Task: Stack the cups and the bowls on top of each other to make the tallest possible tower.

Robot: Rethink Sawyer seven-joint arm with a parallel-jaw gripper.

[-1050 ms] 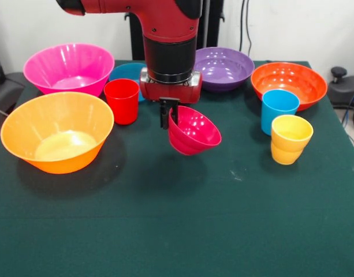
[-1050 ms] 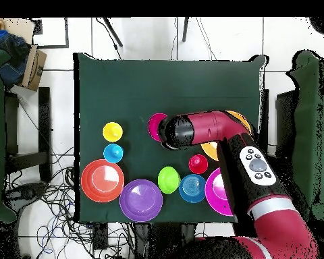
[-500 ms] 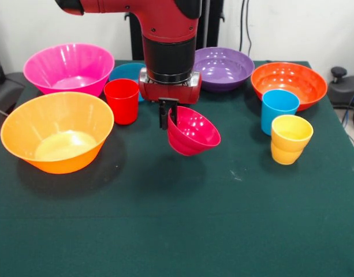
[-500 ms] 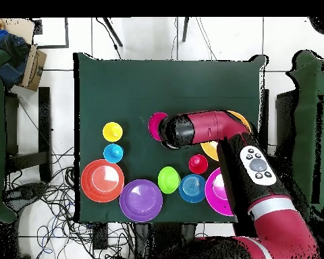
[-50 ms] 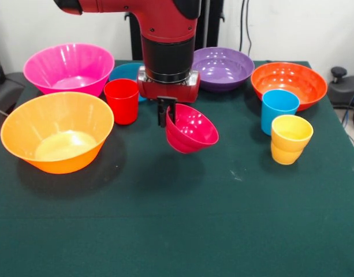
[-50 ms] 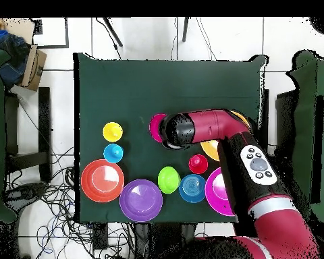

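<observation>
My gripper (image 5: pixel 167 113) is shut on the rim of a small crimson-pink bowl (image 5: pixel 191 129), which hangs tilted above the table's middle; from overhead only the bowl's edge (image 6: pixel 155 127) shows beside the arm. A red cup (image 5: pixel 122 101) stands just left of the gripper. At the right stand a sky-blue cup (image 5: pixel 278 109) and a yellow waisted cup (image 5: pixel 290 139). The large yellow-orange bowl (image 5: pixel 57 138) and large pink bowl (image 5: pixel 69 68) sit at the left. A purple bowl (image 5: pixel 224 68) and an orange bowl (image 5: pixel 289 84) sit at the back right. A small blue bowl (image 5: pixel 126 73) shows behind the red cup, and a green bowl (image 6: pixel 168 180) shows from overhead.
The dark green tablecloth (image 5: pixel 177 231) covers the table. Cables (image 6: pixel 50 195) and a chair (image 6: pixel 23 128) lie beyond the table's edge in the overhead view.
The gripper has barely moved with the crimson-pink bowl. Nothing else has moved.
</observation>
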